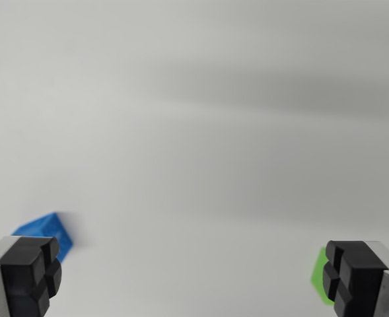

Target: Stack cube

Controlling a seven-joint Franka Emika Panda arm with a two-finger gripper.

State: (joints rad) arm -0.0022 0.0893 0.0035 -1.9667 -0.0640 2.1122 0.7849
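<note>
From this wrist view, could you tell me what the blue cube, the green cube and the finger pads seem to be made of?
Blue cube: uniform saturated colour with a matte look, likely plastic or painted wood; blur leaves it open.
Green cube: the same flat bright colour, mostly hidden behind a finger, so only a guess.
Finger pads: black, dull, moulded in blocks, probably rubber or plastic.

No text, label, brand, number or sign can be read anywhere in the wrist view, neither on the pale tabletop (194,132) nor on the blurred objects at the lower left and lower right of the frame.
</note>
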